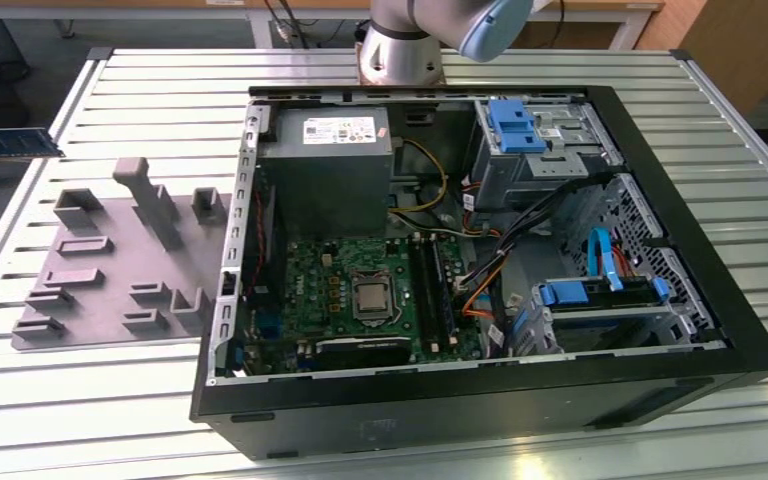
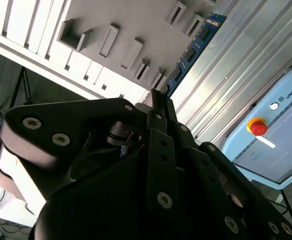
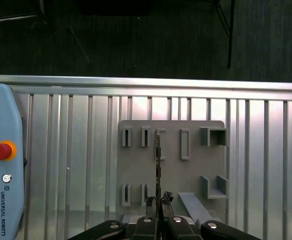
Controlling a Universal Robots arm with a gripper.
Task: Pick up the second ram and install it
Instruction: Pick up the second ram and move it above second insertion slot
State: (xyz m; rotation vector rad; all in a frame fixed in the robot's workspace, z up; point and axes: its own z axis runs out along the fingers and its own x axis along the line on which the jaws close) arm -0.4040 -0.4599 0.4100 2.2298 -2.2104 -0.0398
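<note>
1. Gripping the second ram [image 2: 190, 50] by one end: gripper [image 2: 158, 97] clamped tight on it, with the blue-green board and its dark chips running out past the tips in the second wrist view.
2. Seen edge-on in the first wrist view: second ram [image 3: 158, 155] as a thin dark line reaching out from the gripper [image 3: 158, 201], held in the air over the grey fixture plate [image 3: 170, 175].
3. Judged clear of the plate's blocks, touching none of them as far as can be told; pick-up step therefore taken as done.
4. Probably also the dark blue strip [image 1: 4, 143] at the exterior view's left edge, out beyond the fixture plate [image 1: 104, 290] and well apart from the open computer case [image 1: 491, 400].
5. Not yet installed: long black memory slots [image 1: 435, 285] on the motherboard [image 1: 304, 280], just beside the processor socket [image 1: 373, 297], far from the stick.
6. Cannot tell whether any of those slots already holds a stick; carrying across, lining up and pressing home all left to do.
</note>
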